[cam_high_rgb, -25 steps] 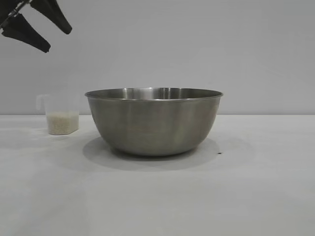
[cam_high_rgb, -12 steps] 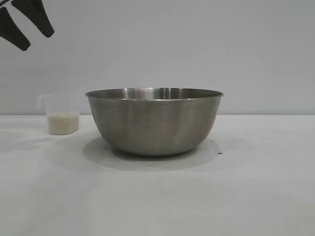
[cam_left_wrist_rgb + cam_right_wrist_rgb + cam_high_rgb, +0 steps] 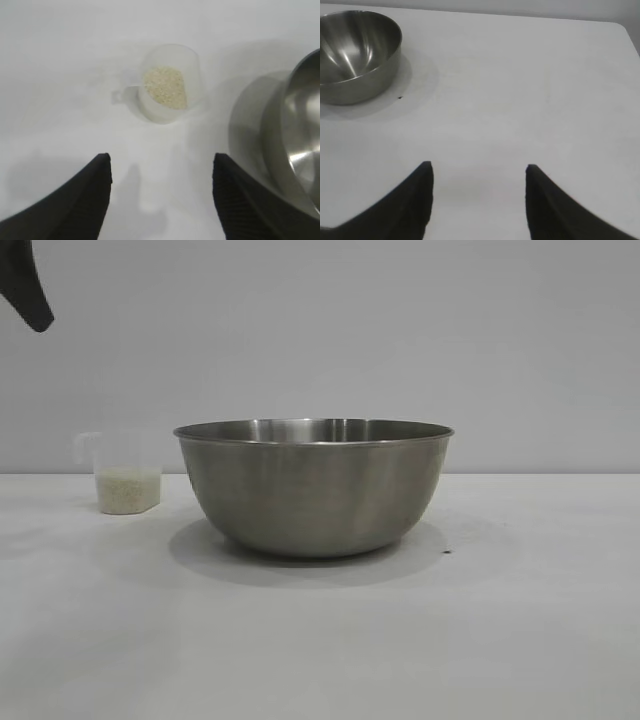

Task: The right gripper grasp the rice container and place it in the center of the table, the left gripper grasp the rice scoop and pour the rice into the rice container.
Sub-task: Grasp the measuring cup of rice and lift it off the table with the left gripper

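Rice (image 3: 165, 88), a small heap of white grains, lies in the small translucent frosted plastic scoop (image 3: 167, 83) with a side handle, which stands upright on the plain white table (image 3: 520, 640) just beside the large round brushed-steel rice container (image 3: 313, 486) at the table's middle. High above the scoop, the black left gripper (image 3: 160, 170) hangs with its wedge fingers spread and grasping nothing. Off to the container's other side, the black right gripper (image 3: 479, 170) hovers over bare tabletop, jaws likewise apart and empty.
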Tool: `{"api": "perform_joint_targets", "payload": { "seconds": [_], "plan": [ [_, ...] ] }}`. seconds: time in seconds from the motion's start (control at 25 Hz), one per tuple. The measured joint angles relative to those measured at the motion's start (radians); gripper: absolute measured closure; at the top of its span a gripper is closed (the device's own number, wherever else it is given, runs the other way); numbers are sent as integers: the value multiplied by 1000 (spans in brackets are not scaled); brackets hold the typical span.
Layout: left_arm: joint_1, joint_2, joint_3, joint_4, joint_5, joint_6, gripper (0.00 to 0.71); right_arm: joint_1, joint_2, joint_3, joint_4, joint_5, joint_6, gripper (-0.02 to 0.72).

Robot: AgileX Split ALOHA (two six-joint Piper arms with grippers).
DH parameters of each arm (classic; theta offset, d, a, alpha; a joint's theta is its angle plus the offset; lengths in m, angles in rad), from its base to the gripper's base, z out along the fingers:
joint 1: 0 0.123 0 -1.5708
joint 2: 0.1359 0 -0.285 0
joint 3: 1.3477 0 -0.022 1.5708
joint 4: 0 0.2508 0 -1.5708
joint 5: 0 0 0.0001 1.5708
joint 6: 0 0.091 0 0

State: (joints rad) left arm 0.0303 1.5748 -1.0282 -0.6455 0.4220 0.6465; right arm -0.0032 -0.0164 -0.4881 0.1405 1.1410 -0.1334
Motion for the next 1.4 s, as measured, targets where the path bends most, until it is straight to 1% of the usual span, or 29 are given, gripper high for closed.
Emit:
{"api": "perform_joint_targets", "payload": {
  "seconds": [0.08, 0.2, 0.28, 0.4, 0.48, 0.6, 0.8, 0.96, 1.04, 1.12, 1.24, 1.4],
  "plan": [
    [-18, -4, 40, -7, -62, 18, 322, 0, 0, 0, 0, 0, 0, 345],
    [-75, -4, 103, -17, -188, 49, 322, 0, 0, 0, 0, 0, 0, 345],
    [-122, -4, 147, -19, -297, 65, 322, 0, 0, 0, 0, 0, 0, 345],
    [-175, -4, 202, -23, -433, 70, 322, 0, 0, 0, 0, 0, 0, 345],
    [-193, -4, 229, -23, -505, 70, 322, 0, 0, 0, 0, 0, 0, 345],
    [-197, -4, 249, -23, -565, 70, 322, 0, 0, 0, 0, 0, 0, 345],
    [-197, -5, 257, -23, -594, 70, 322, 0, 0, 0, 0, 0, -1, 345],
    [-197, -5, 269, -23, -647, 39, 322, 0, 0, 0, 0, 0, -1, 345],
    [-197, -5, 291, -13, -691, 0, 322, 0, 0, 0, 0, 0, -1, 345],
    [-197, -5, 313, 16, -735, -64, 322, 0, 0, 0, 0, 0, -1, 345],
    [-197, -5, 363, 73, -835, -178, 322, 0, 0, 0, 0, 0, -1, 345],
    [-197, -3, 401, 245, -924, -317, 322, 0, 0, 0, 0, 0, -1, 345]
  ]
}}
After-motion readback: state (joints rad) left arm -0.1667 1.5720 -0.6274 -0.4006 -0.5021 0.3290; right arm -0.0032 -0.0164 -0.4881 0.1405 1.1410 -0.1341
